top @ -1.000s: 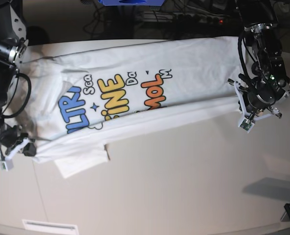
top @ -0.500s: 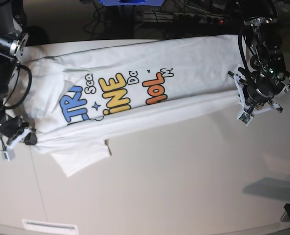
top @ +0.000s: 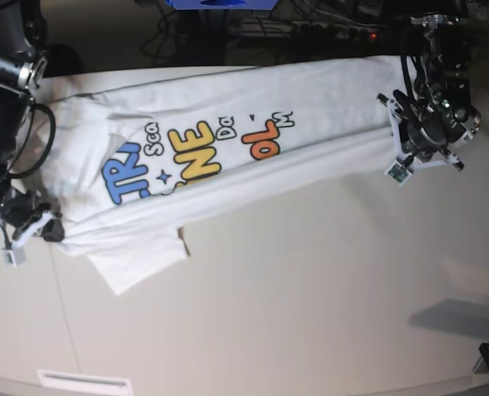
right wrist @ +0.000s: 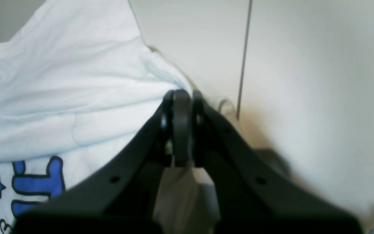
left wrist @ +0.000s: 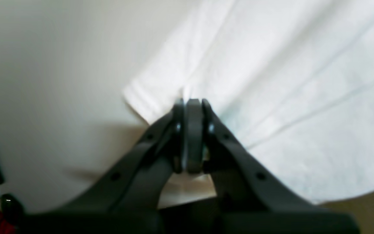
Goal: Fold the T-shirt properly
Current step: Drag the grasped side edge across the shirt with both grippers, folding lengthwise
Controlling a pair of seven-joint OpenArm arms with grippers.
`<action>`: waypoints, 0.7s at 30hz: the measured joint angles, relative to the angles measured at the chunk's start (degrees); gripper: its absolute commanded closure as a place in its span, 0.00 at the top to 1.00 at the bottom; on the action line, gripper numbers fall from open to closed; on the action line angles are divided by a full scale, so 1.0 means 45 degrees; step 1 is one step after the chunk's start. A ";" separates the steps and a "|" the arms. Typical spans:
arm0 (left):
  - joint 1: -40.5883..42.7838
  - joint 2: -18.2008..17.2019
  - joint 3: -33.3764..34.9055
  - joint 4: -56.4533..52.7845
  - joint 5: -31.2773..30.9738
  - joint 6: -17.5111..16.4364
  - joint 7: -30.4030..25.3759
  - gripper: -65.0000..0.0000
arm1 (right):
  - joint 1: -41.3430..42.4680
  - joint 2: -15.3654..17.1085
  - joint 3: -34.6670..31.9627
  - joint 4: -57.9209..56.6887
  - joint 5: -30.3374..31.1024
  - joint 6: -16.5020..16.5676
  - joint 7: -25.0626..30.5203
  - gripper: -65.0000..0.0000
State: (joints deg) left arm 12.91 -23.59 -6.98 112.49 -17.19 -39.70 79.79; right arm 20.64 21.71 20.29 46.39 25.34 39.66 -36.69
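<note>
Both claws are clamped on the T-shirt [top: 228, 157], which is stretched across the table [top: 310, 297].

You have the left gripper [left wrist: 189, 101] pinched together on the white hem corner, at 3 o'clock in the base view. Your right gripper [right wrist: 180, 92] is closed on the fabric edge near the blue lettering, at 9 o'clock. The shirt spans from 9 to 2 o'clock, its print facing up and one sleeve hanging toward 7 o'clock.

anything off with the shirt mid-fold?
Yes: one sleeve pokes out below the folded long edge near the right pincer, untucked. The shirt also lies slanted across the table.
</note>
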 measured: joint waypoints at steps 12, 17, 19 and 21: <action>0.0384 -0.0442 0.1078 -0.0228 0.0068 0.0005 0.0029 0.00 | -0.0155 0.0000 0.0000 0.0024 0.0063 0.0097 0.0185 0.00; 0.0311 -0.0442 0.1156 -0.0228 0.0102 0.0010 0.0034 0.07 | -0.0155 0.0000 0.0000 0.0024 0.0058 0.0092 0.0180 0.00; 0.0311 -0.0442 0.1190 -0.0228 0.0340 0.0010 -0.0019 0.21 | -0.0155 0.0000 0.0000 0.0024 0.0058 0.0092 0.0180 0.00; 0.0316 -0.0413 0.1258 -0.0228 0.1321 0.0039 -0.0005 0.34 | -0.0155 0.0000 0.0000 0.0024 0.0058 0.0092 0.0180 0.01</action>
State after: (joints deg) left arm 14.33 -25.45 -1.32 111.46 -11.25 -39.53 79.77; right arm 19.94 21.71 20.29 46.50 25.61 40.07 -35.88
